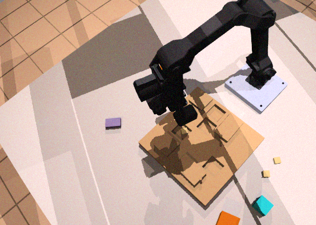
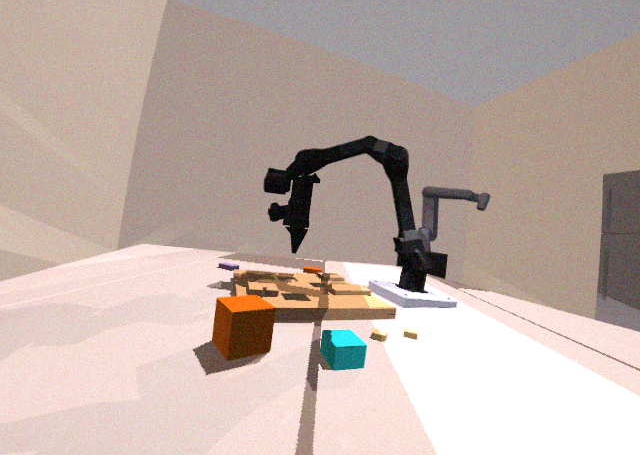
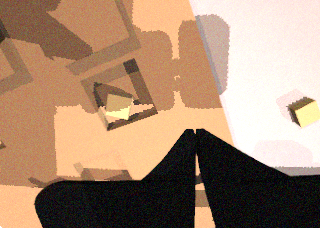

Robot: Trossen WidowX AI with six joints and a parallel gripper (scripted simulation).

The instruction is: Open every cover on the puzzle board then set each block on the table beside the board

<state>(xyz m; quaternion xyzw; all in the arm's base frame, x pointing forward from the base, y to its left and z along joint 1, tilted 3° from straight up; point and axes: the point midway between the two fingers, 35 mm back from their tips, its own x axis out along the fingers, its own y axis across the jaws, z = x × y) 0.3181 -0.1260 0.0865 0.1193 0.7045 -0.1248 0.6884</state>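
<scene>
- Wrist view: my black gripper [image 1: 185, 115] [image 2: 294, 250] [image 3: 194, 136] is pressed together, nothing between the fingertips, and hangs above the flat wooden puzzle board [image 1: 246, 143] [image 2: 356, 313] [image 3: 165, 120].
- One pale yellow block [image 1: 183, 132] [image 3: 119, 106] sits in a square well [image 3: 143, 88] of the board, uncovered enough for me to see it.
- Three more small blocks are out on the pale worktop [image 1: 97, 153] [image 2: 155, 414] [image 3: 270, 38]: a yellow block beside the board's edge [image 3: 306, 113], and two together off another side, the farther cream block [image 1: 277, 160] [image 2: 410, 333] and the nearer cream block [image 1: 266, 173] [image 2: 378, 335].
- I judge this to be the late part of the job — the other wells look bare, so the block still in its well seems the last to fetch, though shadow keeps me from vouching for every cover.
- Next, if its cover is fully aside, I need to move over that well, spread my fingers, line them up with the block and come straight down; if not, closed tips suit a nudge on the cover first.
- Tight walls could catch a fingertip — so I should centre carefully, pinch, lift upright and set it down clear of the board.
</scene>
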